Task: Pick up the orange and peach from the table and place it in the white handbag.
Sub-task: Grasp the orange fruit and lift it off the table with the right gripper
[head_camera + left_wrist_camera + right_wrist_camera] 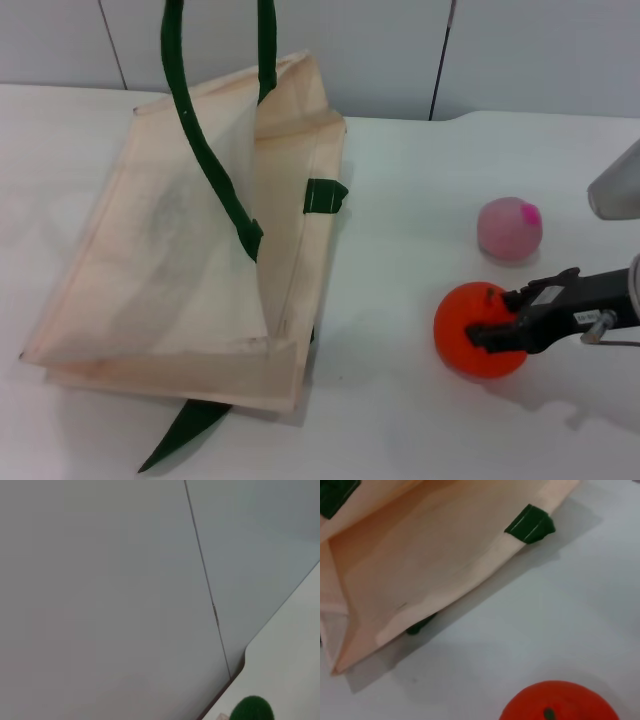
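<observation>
The orange (pixel 478 330) lies on the white table at the front right and also shows in the right wrist view (pixel 560 702). The peach (pixel 509 228), pale pink with a magenta spot, lies just behind it. My right gripper (pixel 503 318) reaches in from the right. Its black fingers (pixel 545 290) stand apart over the orange's right side, open, and the orange still rests on the table. The white handbag (pixel 190 260) lies at the left, its mouth towards the fruit and its green handles (pixel 200 150) pulled up out of frame. My left gripper is out of view.
The left wrist view shows only the grey wall, the table's corner and a bit of green handle (pixel 252 709). A green strap end (pixel 185 430) pokes out from under the bag at the front. Bare table (pixel 400 300) lies between bag and fruit.
</observation>
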Motion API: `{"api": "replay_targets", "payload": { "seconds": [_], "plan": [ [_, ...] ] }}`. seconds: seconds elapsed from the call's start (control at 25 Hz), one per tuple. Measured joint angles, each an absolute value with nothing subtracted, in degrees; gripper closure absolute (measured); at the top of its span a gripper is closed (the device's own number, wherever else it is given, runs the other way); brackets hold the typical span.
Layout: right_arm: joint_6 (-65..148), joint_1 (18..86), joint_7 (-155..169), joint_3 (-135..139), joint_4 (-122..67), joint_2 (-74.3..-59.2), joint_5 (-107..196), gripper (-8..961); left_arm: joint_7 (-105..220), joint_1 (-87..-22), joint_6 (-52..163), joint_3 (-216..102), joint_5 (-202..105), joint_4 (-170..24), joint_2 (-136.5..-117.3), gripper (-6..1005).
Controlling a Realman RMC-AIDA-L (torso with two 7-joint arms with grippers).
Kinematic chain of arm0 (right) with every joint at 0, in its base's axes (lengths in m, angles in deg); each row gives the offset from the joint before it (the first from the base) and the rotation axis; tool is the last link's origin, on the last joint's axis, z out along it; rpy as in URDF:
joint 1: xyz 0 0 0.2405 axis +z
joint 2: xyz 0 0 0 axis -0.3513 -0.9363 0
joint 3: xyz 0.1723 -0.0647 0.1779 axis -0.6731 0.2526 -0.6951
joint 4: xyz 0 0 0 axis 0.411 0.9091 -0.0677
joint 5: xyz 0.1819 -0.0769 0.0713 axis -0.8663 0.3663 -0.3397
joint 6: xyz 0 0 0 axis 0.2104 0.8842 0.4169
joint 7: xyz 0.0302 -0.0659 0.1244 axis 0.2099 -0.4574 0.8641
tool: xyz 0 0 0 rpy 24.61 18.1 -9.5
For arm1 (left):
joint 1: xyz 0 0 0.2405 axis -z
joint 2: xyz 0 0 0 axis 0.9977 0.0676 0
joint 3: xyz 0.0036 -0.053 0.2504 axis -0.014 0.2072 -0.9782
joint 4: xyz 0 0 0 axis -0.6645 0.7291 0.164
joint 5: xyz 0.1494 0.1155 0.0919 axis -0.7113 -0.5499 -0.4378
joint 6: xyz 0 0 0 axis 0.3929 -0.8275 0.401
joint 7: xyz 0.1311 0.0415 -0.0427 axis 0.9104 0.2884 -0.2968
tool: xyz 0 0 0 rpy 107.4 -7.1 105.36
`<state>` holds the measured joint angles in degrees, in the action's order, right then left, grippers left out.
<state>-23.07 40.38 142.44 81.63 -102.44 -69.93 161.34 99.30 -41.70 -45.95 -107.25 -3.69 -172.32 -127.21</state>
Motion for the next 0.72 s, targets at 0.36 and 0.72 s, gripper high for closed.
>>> {"api": "replay_targets", "payload": {
  "seconds": [0.36,0.72],
  "plan": [
    [-22.9,40.2,141.2,79.9,-103.4,-70.0,161.4,385,99.4,-42.1,-45.9,-107.3,-3.7,-172.3,-127.23,863],
    [-22.9,37.9,141.3,79.3,-111.1,-70.21,161.3,598,99.5,-42.7,-45.7,-107.3,-3.7,-172.4,-127.5,860]
  ]
}}
